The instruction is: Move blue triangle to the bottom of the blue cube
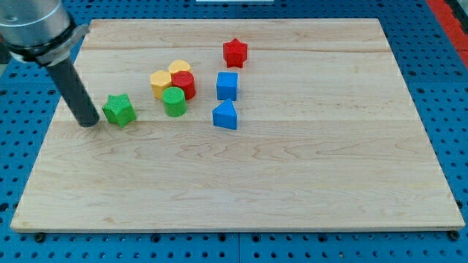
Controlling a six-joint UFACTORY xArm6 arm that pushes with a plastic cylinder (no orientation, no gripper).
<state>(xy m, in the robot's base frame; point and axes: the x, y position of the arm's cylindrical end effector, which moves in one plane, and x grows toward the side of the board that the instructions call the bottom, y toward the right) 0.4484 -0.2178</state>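
The blue triangle [225, 115] lies near the board's middle, just below the blue cube [227, 85], with a small gap between them. My tip [88, 122] rests on the board at the view's left, right beside the green star [118, 109], on its left. The tip is far to the left of both blue blocks.
A red star [235, 52] sits above the blue cube. A cluster to the cube's left holds a yellow hexagon [161, 81], a yellow heart [179, 68], a red cylinder [183, 84] and a green cylinder [175, 101]. The wooden board [292, 183] lies on a blue pegboard.
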